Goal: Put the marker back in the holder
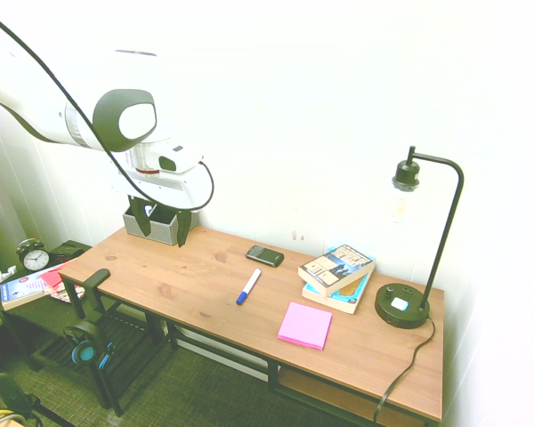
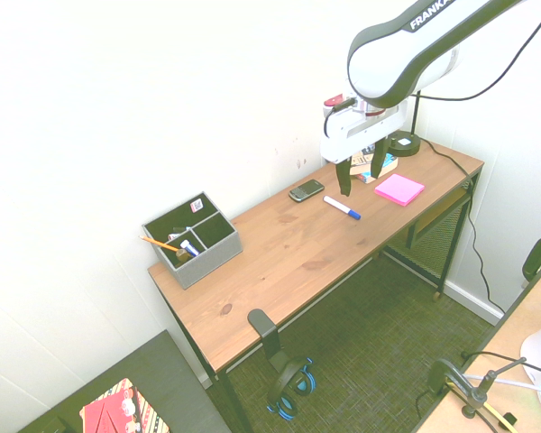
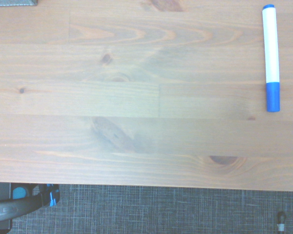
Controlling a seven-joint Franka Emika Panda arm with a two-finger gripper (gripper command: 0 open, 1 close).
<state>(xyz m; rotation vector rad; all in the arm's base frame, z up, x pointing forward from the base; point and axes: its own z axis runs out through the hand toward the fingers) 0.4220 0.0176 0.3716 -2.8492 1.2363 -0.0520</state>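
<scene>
Second exterior view | marker (image 2: 342, 207) lies loose on bench (image 2: 288, 253), far from holder (image 2: 193, 238) | gripper (image 2: 362, 171) empty, fingers apart | pickup and placing both remain

White marker (image 1: 248, 286) w/ blue cap, grey holder (image 2: 195, 240), pink notepad (image 1: 305, 325)

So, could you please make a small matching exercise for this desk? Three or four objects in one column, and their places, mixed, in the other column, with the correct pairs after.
Objects:
1. marker
2. holder
3. pink sticky notes
4. black lamp

Places:
A. at one end of the desk, against the wall, with an orange pencil in it
B. at the opposite end of the desk, next to the stacked books
C. flat on the wood, a little in front of the black phone
D. near the front edge of the desk, in front of the books

Pairs: 1-C, 2-A, 3-D, 4-B
</scene>
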